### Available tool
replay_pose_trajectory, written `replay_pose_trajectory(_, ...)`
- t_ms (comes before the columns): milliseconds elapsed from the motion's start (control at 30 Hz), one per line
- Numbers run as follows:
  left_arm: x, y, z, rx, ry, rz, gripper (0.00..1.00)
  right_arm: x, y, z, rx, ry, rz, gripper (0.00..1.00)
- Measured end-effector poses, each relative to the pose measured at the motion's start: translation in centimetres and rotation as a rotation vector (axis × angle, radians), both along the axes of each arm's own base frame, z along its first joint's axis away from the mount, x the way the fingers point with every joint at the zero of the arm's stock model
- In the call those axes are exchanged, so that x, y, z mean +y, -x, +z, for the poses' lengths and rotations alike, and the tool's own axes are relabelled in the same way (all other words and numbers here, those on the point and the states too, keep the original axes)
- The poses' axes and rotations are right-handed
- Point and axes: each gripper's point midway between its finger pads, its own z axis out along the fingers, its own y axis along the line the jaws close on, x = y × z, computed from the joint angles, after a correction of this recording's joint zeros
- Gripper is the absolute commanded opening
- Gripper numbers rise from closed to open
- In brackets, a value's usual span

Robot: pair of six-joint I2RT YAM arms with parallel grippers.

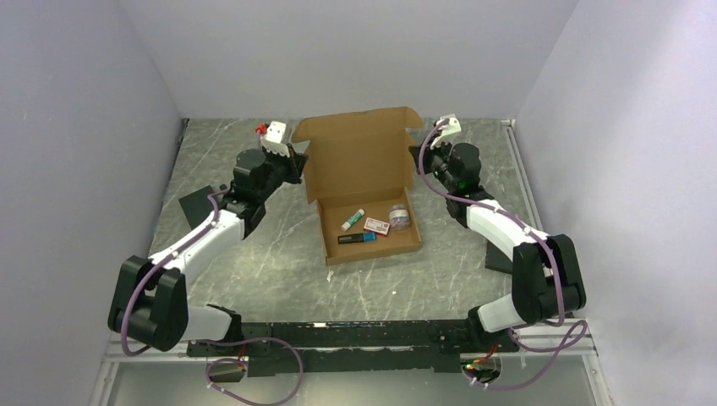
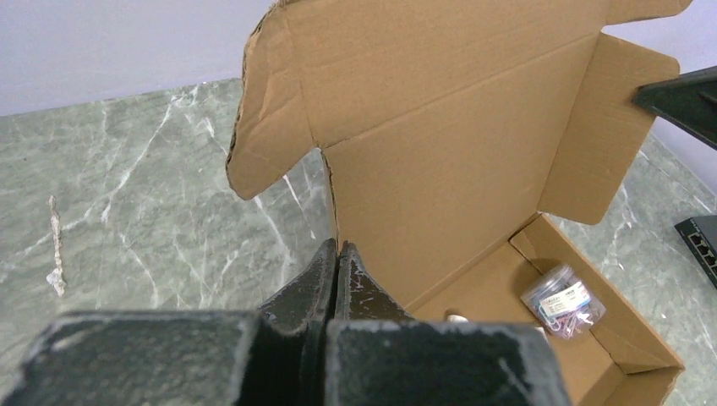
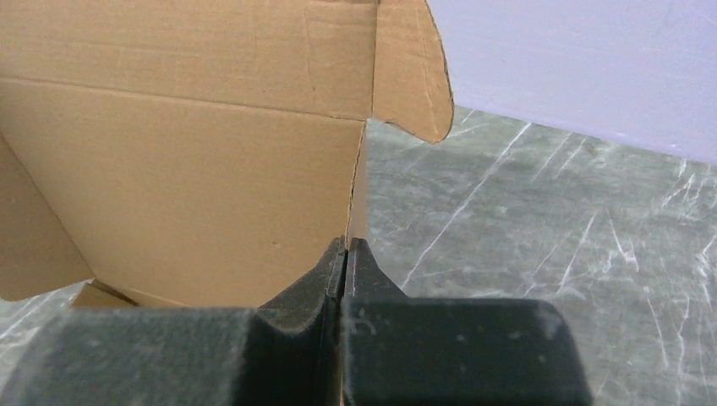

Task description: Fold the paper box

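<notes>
Left claw (image 2: 338, 254) and right claw (image 3: 347, 251) are pinching closed on opposite side edges of the paper box (image 1: 359, 165) lid, standing upright between them.

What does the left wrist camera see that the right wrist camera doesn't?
Only the left wrist view looks inside the paper box: a small clear container of colourful bits lies in its tray, and the left end effector is shut on the lid's left edge. Only the right wrist view shows the right end effector shut on the lid's right edge. Both show the raised lid and marbled table.
</notes>
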Motion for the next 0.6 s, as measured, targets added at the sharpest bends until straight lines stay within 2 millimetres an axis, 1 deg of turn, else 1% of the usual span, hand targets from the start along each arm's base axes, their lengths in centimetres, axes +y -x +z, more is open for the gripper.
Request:
replay_pose_trajectory(200, -0.2, 2.0, 0.4, -0.019, 0.001, 0.011, 0.00, 0.0, 0.7, 0.0, 0.015, -0.017, -0.006, 0.00)
replay_pose_trajectory(400, 0.1, 3.4, 0.0, -0.002, -0.013, 0.036, 0.00, 0.5, 2.0, 0.0, 0.028, -0.005, -0.006, 0.00)
replay_pose_trajectory(600, -0.3, 4.4, 0.1, -0.005, -0.021, 0.048, 0.00, 0.3, 3.0, -0.1, 0.034, 0.007, -0.012, 0.00)
